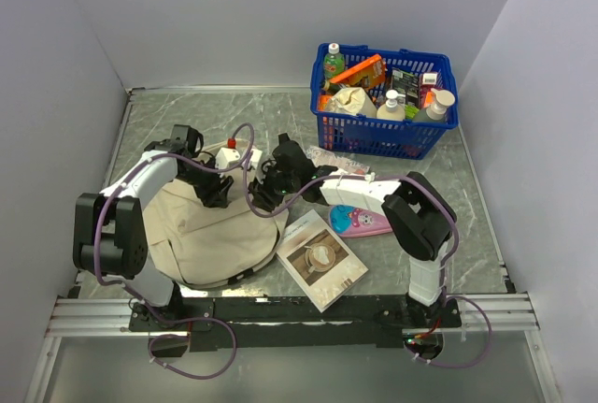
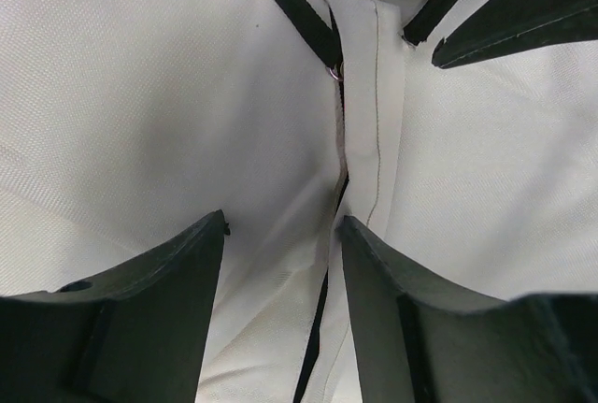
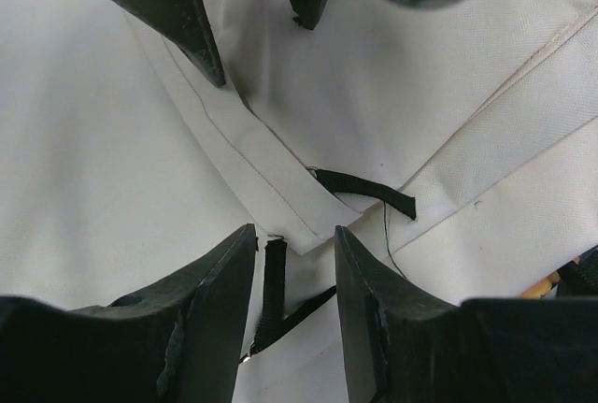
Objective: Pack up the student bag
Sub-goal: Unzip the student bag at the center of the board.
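Note:
The beige student bag (image 1: 201, 235) lies at the front left of the table, its top toward the middle. Both grippers meet over its top edge. My left gripper (image 1: 221, 193) is open and empty; in the left wrist view (image 2: 280, 230) its jaws straddle a fold of beige fabric (image 2: 140, 94) and a black zipper slit (image 2: 322, 300). My right gripper (image 1: 264, 195) is open; in the right wrist view (image 3: 294, 235) its jaws straddle a black zipper pull strap (image 3: 274, 281) without closing on it. A second black pull tab (image 3: 369, 188) lies just beyond.
A blue plastic basket (image 1: 383, 136) full of bottles and packets stands at the back right. A book (image 1: 320, 261) lies right of the bag, with a pink pencil case (image 1: 363, 223) beyond it. A small white part with a red tip (image 1: 229, 152) sits on my left gripper.

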`<state>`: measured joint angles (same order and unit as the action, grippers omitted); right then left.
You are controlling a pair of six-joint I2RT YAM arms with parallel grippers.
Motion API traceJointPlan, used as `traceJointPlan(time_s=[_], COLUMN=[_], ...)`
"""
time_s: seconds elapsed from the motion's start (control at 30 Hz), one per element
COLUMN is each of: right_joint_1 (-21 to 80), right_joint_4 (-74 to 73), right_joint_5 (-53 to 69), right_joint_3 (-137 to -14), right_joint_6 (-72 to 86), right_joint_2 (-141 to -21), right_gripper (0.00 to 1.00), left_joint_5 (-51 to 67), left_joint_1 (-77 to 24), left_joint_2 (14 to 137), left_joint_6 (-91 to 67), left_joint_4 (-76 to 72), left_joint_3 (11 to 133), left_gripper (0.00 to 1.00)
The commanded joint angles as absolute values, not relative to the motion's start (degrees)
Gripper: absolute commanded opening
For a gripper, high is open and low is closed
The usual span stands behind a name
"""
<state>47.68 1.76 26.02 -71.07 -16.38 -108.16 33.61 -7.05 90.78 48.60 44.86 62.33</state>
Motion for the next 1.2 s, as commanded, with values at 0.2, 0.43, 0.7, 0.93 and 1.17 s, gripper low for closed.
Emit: traceJointPlan(time_s=[0.2, 0.43, 0.7, 0.93, 1.17], right_joint_1=[48.69, 48.78, 49.66, 50.8, 50.98], right_joint_4=[-0.35, 1.15, 5.09, 10.27, 16.69], right_joint_5=[20.48, 19.95, 18.28, 16.7, 15.12], right_joint_3=[-63.99, -63.54, -64.34, -62.67, -56.62], right_joint_6=[-13.36, -12.13, -11.34, -9.93, -8.09], right_joint_2=[-105.65, -105.9, -106.79, -107.05, -102.5], right_gripper=[0.52, 0.54, 0.48, 0.31, 0.07], left_joint_5=[37.53, 37.09, 38.14, 39.64, 39.73], left_joint_1=[-8.35, -8.35, -8.35, -8.26, -8.17], left_joint_2=[90.44, 90.71, 90.61, 92.9, 94.39], left_joint_6=[50.19, 49.57, 48.08, 46.58, 44.92], left_joint_4=[43.68, 43.16, 43.33, 43.77, 43.86], left_joint_3=[62.75, 62.58, 62.93, 64.51, 65.48], left_gripper=[0.55, 0.47, 0.49, 0.48, 0.48])
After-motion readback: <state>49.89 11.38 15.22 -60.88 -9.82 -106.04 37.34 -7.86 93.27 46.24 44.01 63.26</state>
